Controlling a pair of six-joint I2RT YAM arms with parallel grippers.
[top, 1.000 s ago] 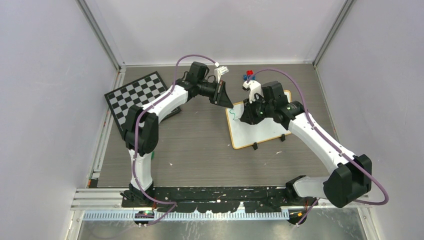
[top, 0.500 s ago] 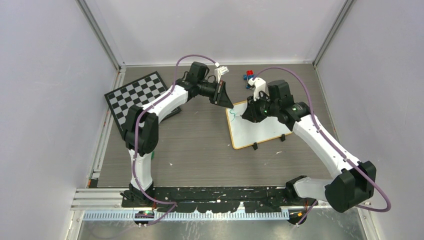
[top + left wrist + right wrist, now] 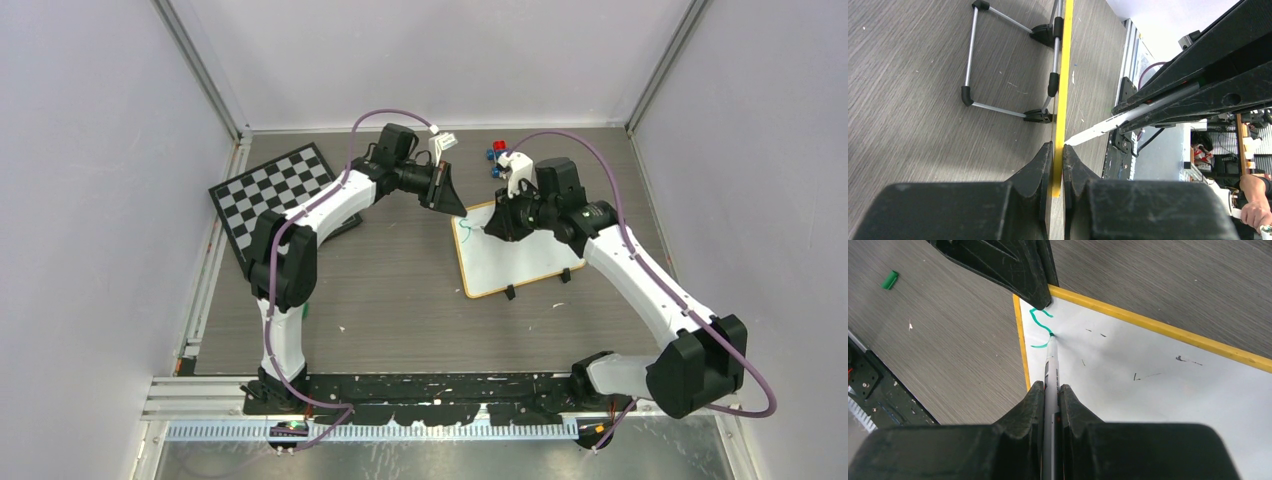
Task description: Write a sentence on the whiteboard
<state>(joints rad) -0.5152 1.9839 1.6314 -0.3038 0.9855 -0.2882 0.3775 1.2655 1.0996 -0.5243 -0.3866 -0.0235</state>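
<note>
You are working at the far left corner of the whiteboard (image 3: 520, 262), which is propped up on its stand on the table (image 3: 400, 300), right of its middle and toward its far edge. The two black clips are facing the table's near edge.

Your left gripper (image 3: 1058, 150) is pinching the board's yellowish frame at that corner, jaws closed on the rim, so it is acting as the anchor. Your right gripper (image 3: 1050, 390) is clamping the marker (image 3: 1051, 362) lengthwise between its fingers, and the tip is touching the white surface just beside the left jaws.

The sentence (image 3: 1039, 322) is barely starting: one green curl, like an S, is sitting in the corner, and no full letter is readable.

The relation that is mattering now is direction. The board's long axis is running from the pinched corner toward the table's right edge, angled slightly toward the far edge, and nearly all the bare surface is lying that way from the tip. The marker is pointing back at the left gripper, so I am judging that the stroke needs to travel away from it, along the far rim. There is hardly any room to the left of the tip, and drifting that way is risking a bump against the left jaws.
</note>
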